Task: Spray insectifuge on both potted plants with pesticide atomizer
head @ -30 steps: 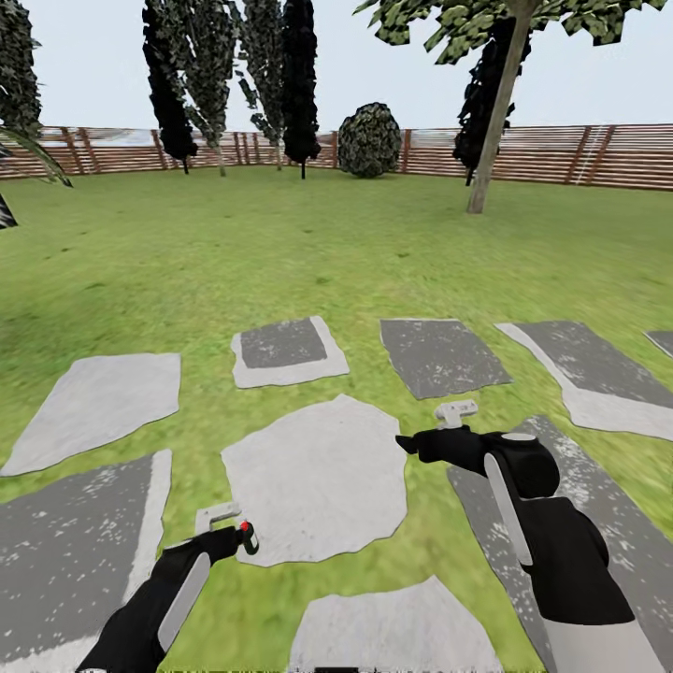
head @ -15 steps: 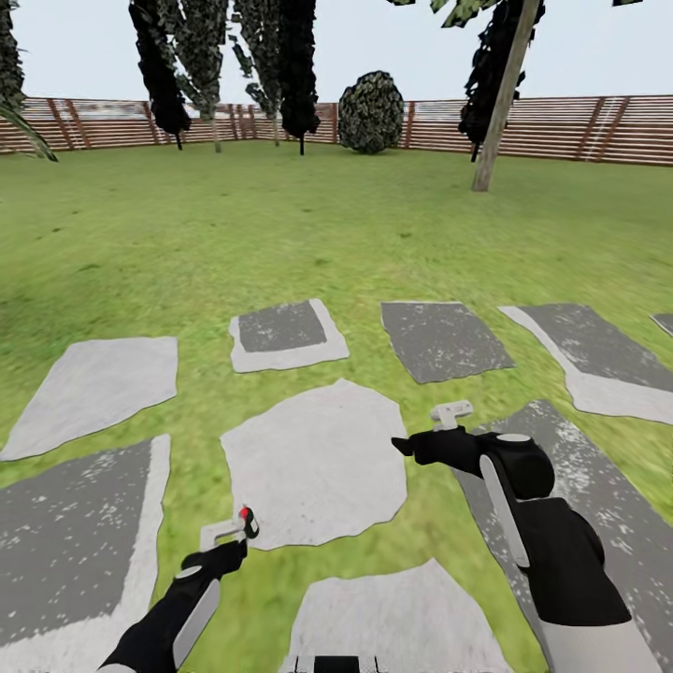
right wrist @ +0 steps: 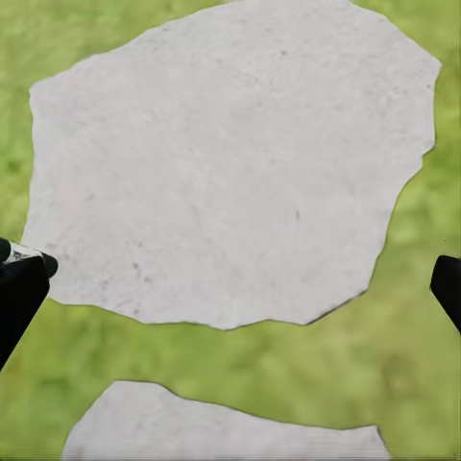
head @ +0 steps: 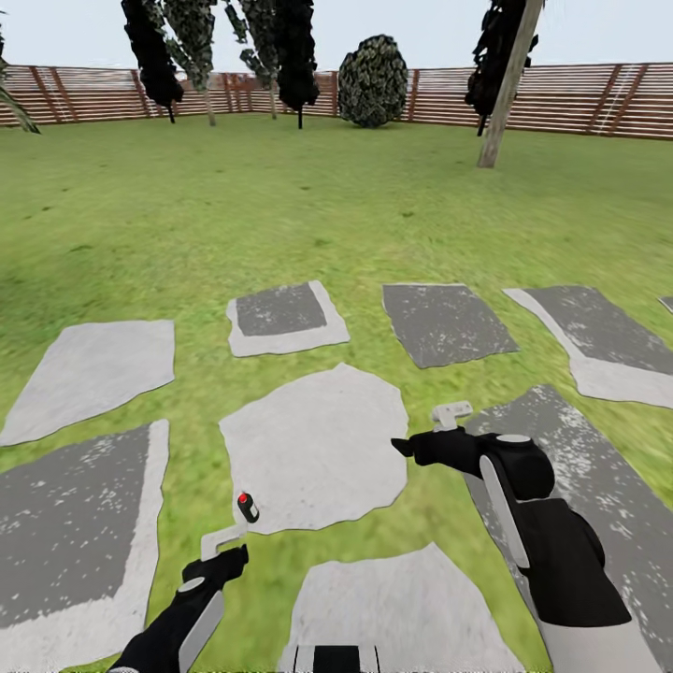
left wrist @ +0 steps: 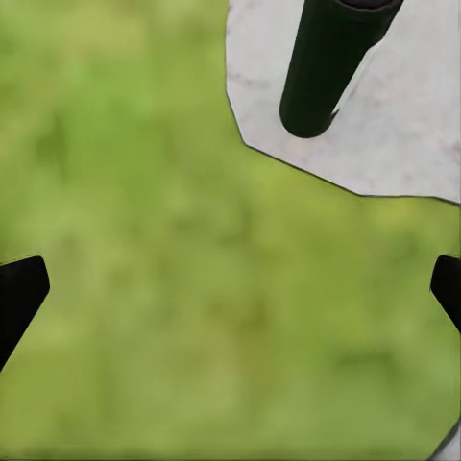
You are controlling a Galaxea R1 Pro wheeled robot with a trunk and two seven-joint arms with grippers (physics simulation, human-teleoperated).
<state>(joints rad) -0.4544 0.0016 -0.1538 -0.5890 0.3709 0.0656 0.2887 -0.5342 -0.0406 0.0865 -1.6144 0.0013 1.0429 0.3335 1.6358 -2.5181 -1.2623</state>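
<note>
head view looks across the garden lawn (head: 280, 206) and stepping slabs (head: 313, 444) to the slat fence (head: 579, 98); pesticide atomizer in sight near the left gripper, but no potted plants. left gripper (left wrist: 230, 298) and right gripper (right wrist: 230, 288) hang spread and empty over grass and stone. judging by the task, a small spray bottle should be light, rigid, maybe slick: grip mid-body, below the head
</note>
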